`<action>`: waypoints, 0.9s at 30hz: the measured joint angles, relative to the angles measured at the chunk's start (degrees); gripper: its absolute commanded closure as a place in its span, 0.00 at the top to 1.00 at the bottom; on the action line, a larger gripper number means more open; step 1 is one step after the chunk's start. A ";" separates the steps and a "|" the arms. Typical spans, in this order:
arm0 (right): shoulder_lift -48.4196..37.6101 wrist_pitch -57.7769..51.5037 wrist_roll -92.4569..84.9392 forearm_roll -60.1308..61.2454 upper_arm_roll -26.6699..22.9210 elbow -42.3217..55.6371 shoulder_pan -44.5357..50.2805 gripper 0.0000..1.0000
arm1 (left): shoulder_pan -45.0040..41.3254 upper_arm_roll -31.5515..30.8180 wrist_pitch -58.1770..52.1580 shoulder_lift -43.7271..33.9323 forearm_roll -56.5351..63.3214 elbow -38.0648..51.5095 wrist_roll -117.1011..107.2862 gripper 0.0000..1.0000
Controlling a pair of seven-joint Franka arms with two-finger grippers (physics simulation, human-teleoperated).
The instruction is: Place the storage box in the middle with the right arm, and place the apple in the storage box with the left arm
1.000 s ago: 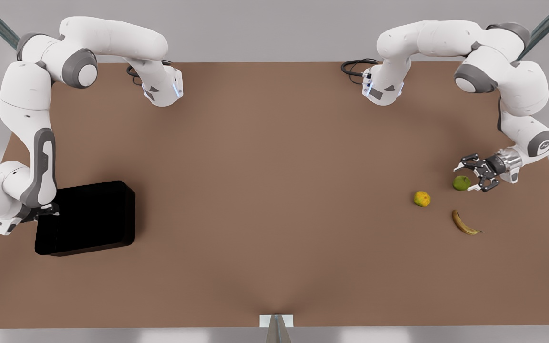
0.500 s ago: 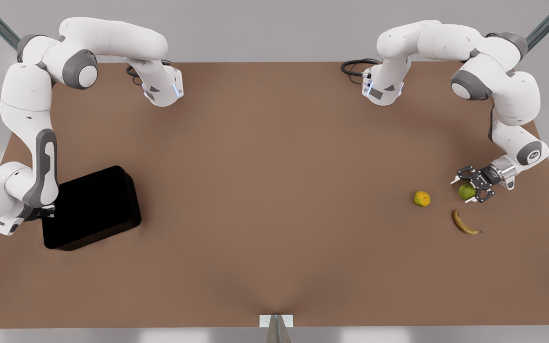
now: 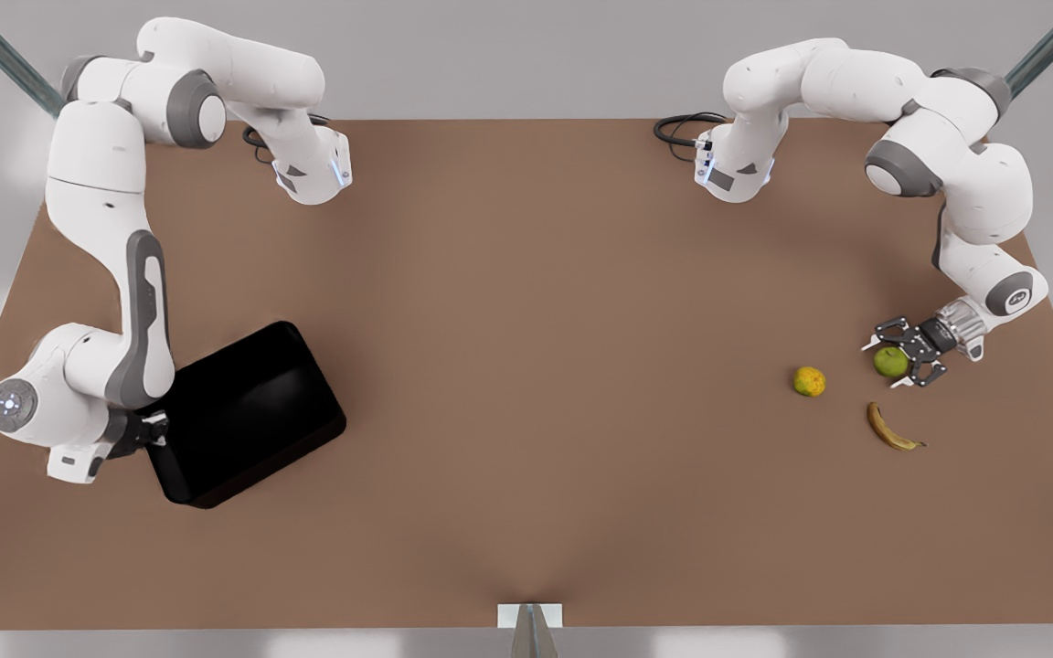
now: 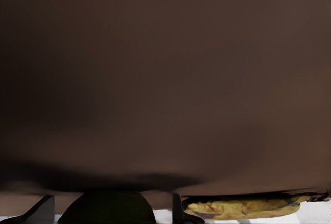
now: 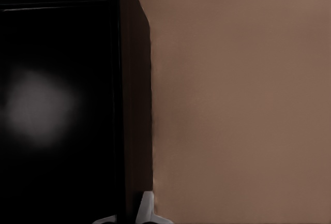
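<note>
Storage box point(image 3: 248, 416): a glossy black open-top bin on the tabletop point(image 3: 526, 366), well over toward the front view's left and turned at a slant to the table's edges. In the right wrist view its dark wall point(image 5: 132, 105) stands against the brown surface.
Right gripper point(image 3: 150, 428): at the box's corner nearest the front view's left edge, jaws clamped on the wall there; one pale fingertip point(image 5: 146, 208) sits just outside the wall in the right wrist view.
Right arm point(image 3: 124, 274): white with grey joints, reaching down from the far edge of the tabletop to the box.
Apple point(image 3: 890, 362): small and green, on the tabletop far toward the front view's right, well apart from the box. In the left wrist view it is a dark rounded shape point(image 4: 106, 208) between two black fingers.
Left gripper point(image 3: 903, 358): a black claw with a silver wrist, low over the tabletop, its fingers either side of the apple; I cannot tell whether they press on the fruit.
Orange fruit point(image 3: 810, 381): on the tabletop near the apple, on the side toward the middle.
Banana point(image 3: 892, 429): brownish-yellow, lying near the apple and closer to the front edge; also in the left wrist view point(image 4: 243, 207).
</note>
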 measured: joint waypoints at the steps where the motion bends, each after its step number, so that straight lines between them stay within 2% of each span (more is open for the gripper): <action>1: -0.29 -0.60 0.32 1.68 -0.01 0.15 3.20 0.21 | 0.01 -0.14 -0.07 0.00 -0.14 0.01 -0.15 0.80; 4: 0.53 -2.67 0.43 3.19 0.46 3.57 12.59 0.21 | 0.07 -0.27 -2.38 -0.41 0.94 0.82 -1.26 0.80; 5: 1.64 -4.79 0.43 4.57 0.76 6.24 15.62 0.21 | 0.37 -0.27 -2.74 -0.36 1.18 0.74 -1.36 0.80; 6: 4.64 -11.16 0.49 4.87 0.78 12.94 18.14 0.21 | 0.78 -0.27 -2.84 -0.26 1.35 0.67 -1.50 0.80; 8: 5.05 -15.28 0.60 9.74 2.44 16.78 19.95 0.21 | 0.88 -0.36 -2.85 -0.17 1.52 0.50 -1.58 0.80; 10: 6.50 -14.68 4.71 12.21 3.48 18.23 23.46 0.21 | 0.88 -0.36 -2.76 -0.08 1.61 0.56 -1.63 0.66; 11: 7.65 -14.60 8.50 12.28 5.74 20.45 23.85 0.21 | 0.88 -0.36 -2.83 -0.15 1.65 0.56 -1.63 0.66; 13: 9.86 -13.82 20.46 12.32 8.26 22.87 25.33 0.21 | 0.88 -0.36 -2.84 -0.17 1.80 0.56 -1.63 0.57; 17: 14.36 -9.63 37.80 12.34 9.71 26.55 28.97 0.21 | 0.80 -0.35 -3.22 -1.16 2.31 0.81 -3.48 0.56; 21: 16.81 -4.55 38.83 12.33 11.23 26.46 30.32 0.21 | -0.57 -1.32 -4.00 -7.14 3.07 4.98 -17.02 0.56; 22: 16.92 -4.06 38.84 12.29 11.23 26.46 30.32 0.51 | -1.80 -2.39 -2.50 -9.46 3.65 5.05 -18.73 0.56; 23: 17.13 -3.77 38.79 12.19 11.23 26.29 30.59 1.00 | -2.39 -3.11 -1.65 -10.52 4.39 5.05 -20.41 0.56; 27: 17.10 -3.84 38.18 12.15 11.23 26.36 30.76 1.00 | -4.87 -5.57 1.67 -13.97 6.61 6.71 -26.92 0.56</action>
